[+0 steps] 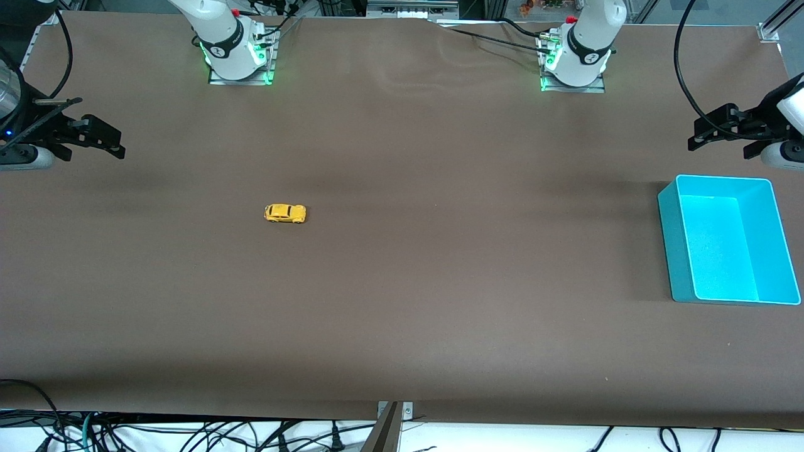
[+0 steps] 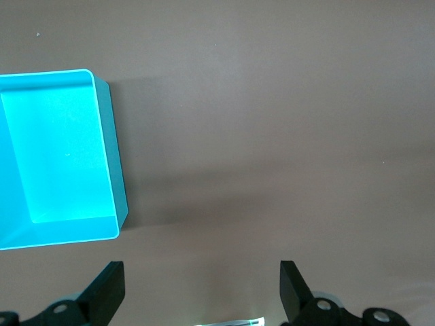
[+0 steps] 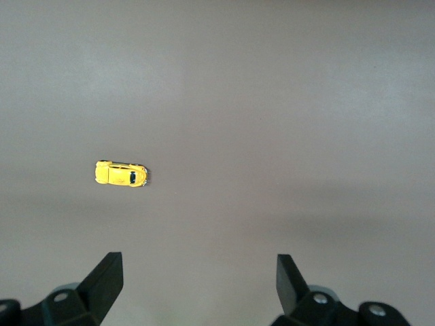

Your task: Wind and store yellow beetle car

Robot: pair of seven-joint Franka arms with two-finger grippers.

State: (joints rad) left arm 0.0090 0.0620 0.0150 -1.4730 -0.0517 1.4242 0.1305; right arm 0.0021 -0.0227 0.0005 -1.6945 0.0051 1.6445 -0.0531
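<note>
**Beetle car at rest on the table, both grippers spread and empty**

One cyan bin (image 1: 767,245) sits at the right edge of the front view, toward the left arm's end of the table, nothing visible inside. One yellow beetle car (image 1: 285,213) stands on its wheels left of frame centre, slightly farther from the camera than the bin's middle and well apart from it: rounded bright-yellow body, dark windows.

The left wrist view shows the bin (image 2: 113,176) but not the car; the right wrist view shows the car (image 3: 121,174) but not the bin.

The right gripper (image 1: 100,139) hovers at the frame's left edge, the left gripper (image 1: 713,130) at the right edge above the bin. Both hold their fingers wide apart, grasping nothing.
</note>
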